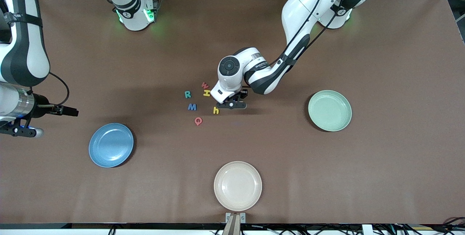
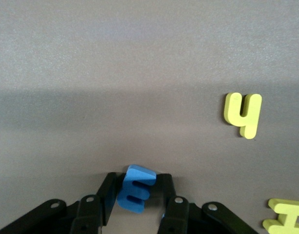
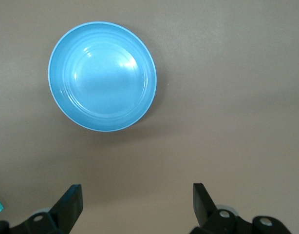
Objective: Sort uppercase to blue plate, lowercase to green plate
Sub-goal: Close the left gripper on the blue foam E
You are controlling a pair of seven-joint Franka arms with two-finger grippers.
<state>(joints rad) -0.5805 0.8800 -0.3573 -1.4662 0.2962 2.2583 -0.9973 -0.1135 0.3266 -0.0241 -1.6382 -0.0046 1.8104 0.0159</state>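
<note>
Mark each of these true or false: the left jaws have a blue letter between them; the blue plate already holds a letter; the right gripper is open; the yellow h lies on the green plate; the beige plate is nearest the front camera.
1. The left gripper has a blue lowercase letter between its jaws. True.
2. The blue plate holds a letter. False: it is bare.
3. The right gripper is open. True.
4. The yellow h lies on the green plate. False: it lies on the table.
5. The beige plate is nearest the front camera. True.

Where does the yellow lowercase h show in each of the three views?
Front view: yellow h lies on the table, just beside the left gripper.
Left wrist view: yellow h, apart from the fingers, which flank a blue letter.
Right wrist view: not in it.
Shared landmark: yellow H.
</note>
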